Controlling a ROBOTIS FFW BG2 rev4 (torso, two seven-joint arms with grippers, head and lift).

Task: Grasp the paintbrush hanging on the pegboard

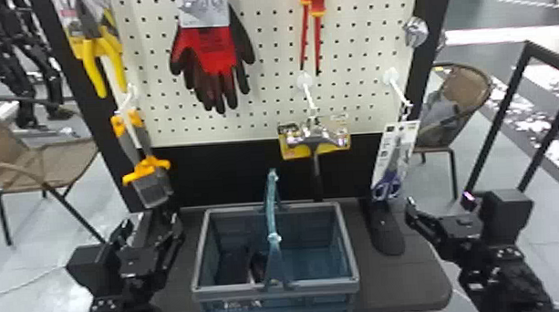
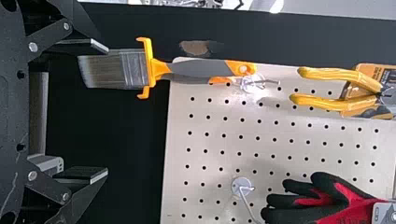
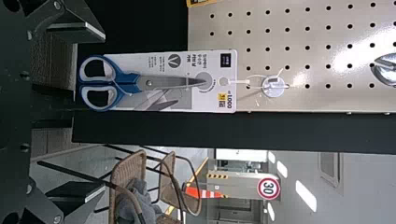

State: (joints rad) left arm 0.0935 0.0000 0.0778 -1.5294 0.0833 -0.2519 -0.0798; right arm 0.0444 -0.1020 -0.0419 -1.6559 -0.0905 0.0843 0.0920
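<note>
Yellow paintbrush is hanging vertically, bristles down, at twelve o'clock just above the nearer left gripper, jaws released; right gripper is idling, released.

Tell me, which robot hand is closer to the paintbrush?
The left. The left gripper sits just below the paintbrush; the right gripper is far off past the basket, under the scissors.
</note>
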